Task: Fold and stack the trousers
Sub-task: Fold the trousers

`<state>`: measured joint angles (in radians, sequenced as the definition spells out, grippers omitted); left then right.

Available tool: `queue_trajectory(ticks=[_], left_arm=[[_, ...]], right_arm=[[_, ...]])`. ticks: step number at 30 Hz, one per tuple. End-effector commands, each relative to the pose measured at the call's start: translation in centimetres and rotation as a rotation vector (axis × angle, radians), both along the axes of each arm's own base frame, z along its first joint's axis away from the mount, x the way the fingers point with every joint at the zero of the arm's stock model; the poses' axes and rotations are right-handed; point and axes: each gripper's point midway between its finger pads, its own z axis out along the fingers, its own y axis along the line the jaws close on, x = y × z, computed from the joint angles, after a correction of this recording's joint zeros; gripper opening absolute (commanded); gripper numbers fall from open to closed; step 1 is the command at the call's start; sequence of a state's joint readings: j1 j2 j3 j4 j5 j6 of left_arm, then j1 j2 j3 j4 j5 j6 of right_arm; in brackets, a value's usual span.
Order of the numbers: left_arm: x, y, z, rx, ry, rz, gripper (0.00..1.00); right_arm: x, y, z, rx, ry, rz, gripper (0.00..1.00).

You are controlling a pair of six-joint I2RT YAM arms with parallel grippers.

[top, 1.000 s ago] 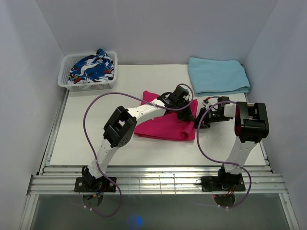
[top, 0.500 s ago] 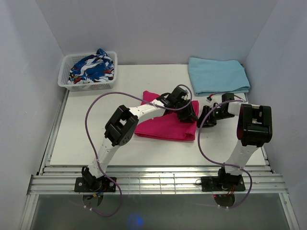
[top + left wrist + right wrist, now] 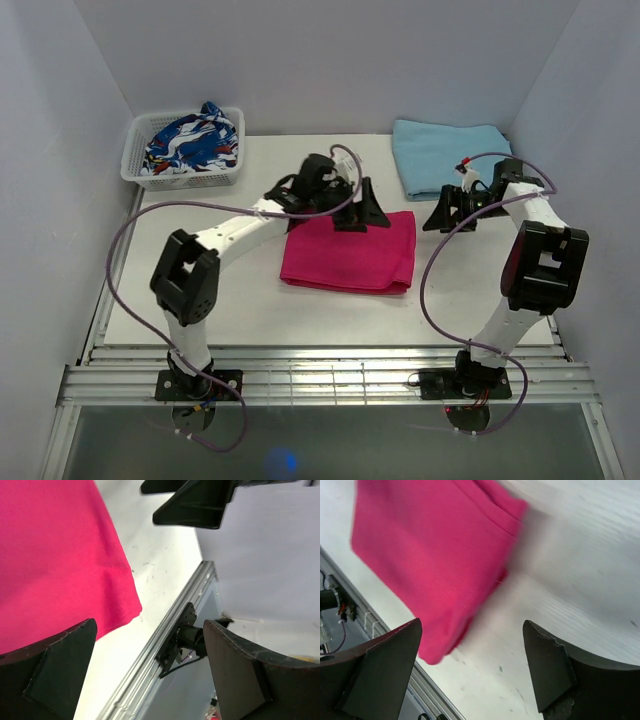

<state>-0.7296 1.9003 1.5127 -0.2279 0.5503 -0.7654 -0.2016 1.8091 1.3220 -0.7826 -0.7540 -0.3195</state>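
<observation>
Hovering over the far edge of the trousers [image 3: 350, 252], the left gripper [image 3: 358, 212] has its fingers spread wide w/ nothing betw. them. The right gripper [image 3: 443, 212] is likewise wide and empty, just off the bundle's far-right corner. The trousers lie mid-table [image 3: 200, 270] as a flat magenta rectangle that already looks folded, long axis running left-right in the top view, thicker layered edge toward the arm bases. From the left gripper the cloth sits straight below and toward the near side. From the right gripper it lies to the left and nearer, as the right wrist cam shows, w/ a corner betw. the fingers' line of sight. The light blue folded cloth [image 3: 450, 160] lies at the far right, apart from the trousers and just beyond the right gripper. Judgement: folding is about done. If stacking means onto that cloth, the carry goes far-right across the short axis. Both grippers are close, the left is nearer the far edge, the right nearer the right-hand edge, so prob. a two-arm lift.
</observation>
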Motion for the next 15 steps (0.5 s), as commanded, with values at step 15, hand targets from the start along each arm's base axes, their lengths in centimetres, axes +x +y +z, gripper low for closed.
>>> queue_trajectory(ticks=[15], left_arm=[[-1.2, 19.9, -7.7, -0.242, 0.220, -0.096, 0.70]], right_arm=[[-10.9, 14.5, -3.3, 0.394, 0.266, 0.379, 0.88]])
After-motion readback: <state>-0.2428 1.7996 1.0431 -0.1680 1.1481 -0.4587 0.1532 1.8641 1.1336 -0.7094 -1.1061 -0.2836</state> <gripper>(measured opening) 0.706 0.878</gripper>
